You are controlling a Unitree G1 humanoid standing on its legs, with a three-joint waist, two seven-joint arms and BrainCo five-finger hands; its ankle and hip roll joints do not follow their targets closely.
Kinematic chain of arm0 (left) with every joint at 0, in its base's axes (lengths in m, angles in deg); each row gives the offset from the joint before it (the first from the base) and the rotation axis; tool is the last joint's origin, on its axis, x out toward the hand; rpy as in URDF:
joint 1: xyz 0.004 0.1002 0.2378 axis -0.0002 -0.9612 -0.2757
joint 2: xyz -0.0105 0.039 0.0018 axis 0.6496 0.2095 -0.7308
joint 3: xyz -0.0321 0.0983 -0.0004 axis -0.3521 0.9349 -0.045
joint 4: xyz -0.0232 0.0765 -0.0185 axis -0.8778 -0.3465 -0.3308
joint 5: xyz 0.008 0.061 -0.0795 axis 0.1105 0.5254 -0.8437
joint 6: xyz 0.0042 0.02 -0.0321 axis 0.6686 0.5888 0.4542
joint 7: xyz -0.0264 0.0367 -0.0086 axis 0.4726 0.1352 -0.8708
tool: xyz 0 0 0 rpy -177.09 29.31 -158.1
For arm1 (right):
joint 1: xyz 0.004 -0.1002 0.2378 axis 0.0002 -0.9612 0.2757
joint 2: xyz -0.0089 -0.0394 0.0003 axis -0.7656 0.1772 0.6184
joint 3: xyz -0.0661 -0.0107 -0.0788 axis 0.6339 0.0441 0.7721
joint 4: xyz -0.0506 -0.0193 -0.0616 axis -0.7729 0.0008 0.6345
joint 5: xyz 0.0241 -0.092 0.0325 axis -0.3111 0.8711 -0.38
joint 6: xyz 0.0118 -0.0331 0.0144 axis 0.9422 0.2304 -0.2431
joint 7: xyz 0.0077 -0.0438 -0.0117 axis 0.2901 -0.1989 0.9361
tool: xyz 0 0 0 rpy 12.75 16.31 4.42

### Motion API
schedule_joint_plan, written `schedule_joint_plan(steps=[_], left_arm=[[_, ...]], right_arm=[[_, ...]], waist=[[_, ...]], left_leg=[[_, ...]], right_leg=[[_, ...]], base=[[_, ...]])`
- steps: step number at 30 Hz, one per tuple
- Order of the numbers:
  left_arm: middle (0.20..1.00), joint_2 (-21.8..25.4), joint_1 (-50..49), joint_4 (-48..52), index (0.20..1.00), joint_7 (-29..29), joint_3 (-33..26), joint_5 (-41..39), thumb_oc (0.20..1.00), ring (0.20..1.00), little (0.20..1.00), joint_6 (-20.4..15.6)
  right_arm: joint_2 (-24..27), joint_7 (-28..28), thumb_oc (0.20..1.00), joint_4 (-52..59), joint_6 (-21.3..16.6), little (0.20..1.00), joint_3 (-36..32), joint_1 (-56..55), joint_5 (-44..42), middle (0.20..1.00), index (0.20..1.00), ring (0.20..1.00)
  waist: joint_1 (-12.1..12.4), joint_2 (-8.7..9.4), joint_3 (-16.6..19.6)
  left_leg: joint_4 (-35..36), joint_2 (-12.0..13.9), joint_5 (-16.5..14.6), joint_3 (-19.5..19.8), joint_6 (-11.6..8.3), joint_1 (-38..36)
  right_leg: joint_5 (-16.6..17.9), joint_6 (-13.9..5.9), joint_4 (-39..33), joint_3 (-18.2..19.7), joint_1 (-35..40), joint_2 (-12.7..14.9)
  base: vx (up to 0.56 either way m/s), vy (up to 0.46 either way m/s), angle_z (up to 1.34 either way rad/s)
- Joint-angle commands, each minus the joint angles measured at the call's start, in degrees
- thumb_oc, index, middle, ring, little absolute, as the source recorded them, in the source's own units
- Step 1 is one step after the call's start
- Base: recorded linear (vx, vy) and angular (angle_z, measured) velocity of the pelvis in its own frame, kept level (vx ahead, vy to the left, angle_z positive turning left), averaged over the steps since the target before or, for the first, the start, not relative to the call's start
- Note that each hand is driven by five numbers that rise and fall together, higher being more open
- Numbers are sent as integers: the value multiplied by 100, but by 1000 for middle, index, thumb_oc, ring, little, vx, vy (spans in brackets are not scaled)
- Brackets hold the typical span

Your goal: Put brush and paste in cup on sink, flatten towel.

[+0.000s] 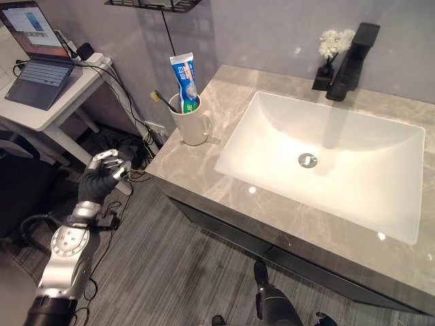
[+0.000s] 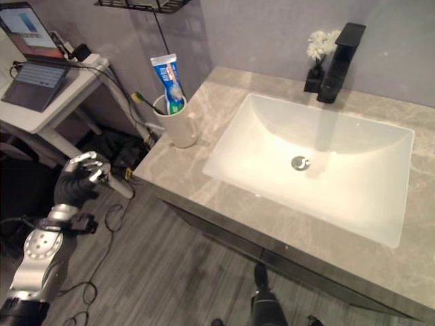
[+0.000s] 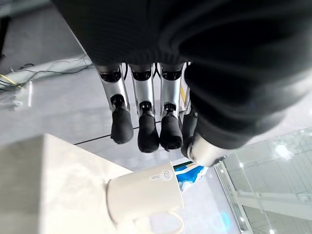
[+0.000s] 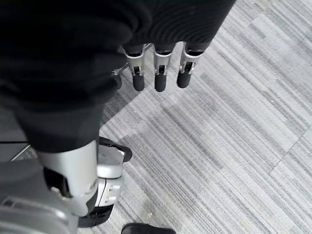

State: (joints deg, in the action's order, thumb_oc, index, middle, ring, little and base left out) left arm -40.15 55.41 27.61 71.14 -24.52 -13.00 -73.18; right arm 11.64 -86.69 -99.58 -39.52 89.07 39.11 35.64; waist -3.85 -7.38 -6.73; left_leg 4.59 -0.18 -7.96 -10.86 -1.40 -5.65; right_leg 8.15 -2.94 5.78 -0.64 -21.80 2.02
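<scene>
Grey marble-patterned vanity counter (image 1: 197, 170) runs along a pale grey wall (image 1: 272, 34). White rectangular basin (image 1: 353, 197) sunk into it, metal drain (image 1: 307, 159) near its middle. Black faucet (image 1: 351, 64) at the counter's back edge, small black vase of white flowers (image 1: 331, 51) just beside it. Dark cabinet front (image 1: 231, 234) below the counter's front edge. Grey wood-plank floor (image 1: 177, 278). White desk (image 1: 58, 102) off the counter's left end, open laptop (image 1: 37, 58) on it, cables (image 1: 132, 129) trailing down. Dark wire shelf (image 1: 156, 5) high on the wall.
</scene>
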Motion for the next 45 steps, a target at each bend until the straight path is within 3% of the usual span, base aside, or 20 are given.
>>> schedule_joint_plan(steps=[1, 8, 27, 45], left_arm=[[200, 309, 44, -355, 200, 87, -60, -184, 200, 200, 200, -243], [200, 382, 518, -639, 200, 275, 231, -56, 200, 200, 200, -223], [200, 530, 2098, -1790, 200, 908, 887, 255, 200, 200, 200, -286], [200, 207, 3432, -2344, 200, 1279, 1699, 516, 200, 200, 200, -303]], right_arm=[[-30, 14, 1000, -16, 21, 1000, 363, -23, -132, 1000, 1000, 1000], [65, -109, 1000, 145, -68, 1000, 339, -24, -374, 1000, 1000, 1000], [205, -330, 1000, 278, -124, 1000, 509, 56, -692, 1000, 1000, 1000], [247, -516, 1000, 321, -167, 1000, 726, 240, -850, 1000, 1000, 1000]], waist=[[-115, 185, 16], [-213, 58, -113], [-421, -90, -411], [-600, -197, -532]], left_leg=[[41, -225, 84, 317, -44, -49], [41, -109, 182, 246, -139, 103], [41, 13, 322, 221, -263, 426], [41, 65, 353, 151, -321, 526]], right_leg=[[330, -434, -266, 200, 65, 299], [269, -374, -240, 309, -146, 100], [156, -283, 3, 346, -569, -45], [107, -259, 79, 371, -749, -131]], base=[[21, -28, -16], [-3, -37, -10], [-6, -12, -2], [0, -1, 0]])
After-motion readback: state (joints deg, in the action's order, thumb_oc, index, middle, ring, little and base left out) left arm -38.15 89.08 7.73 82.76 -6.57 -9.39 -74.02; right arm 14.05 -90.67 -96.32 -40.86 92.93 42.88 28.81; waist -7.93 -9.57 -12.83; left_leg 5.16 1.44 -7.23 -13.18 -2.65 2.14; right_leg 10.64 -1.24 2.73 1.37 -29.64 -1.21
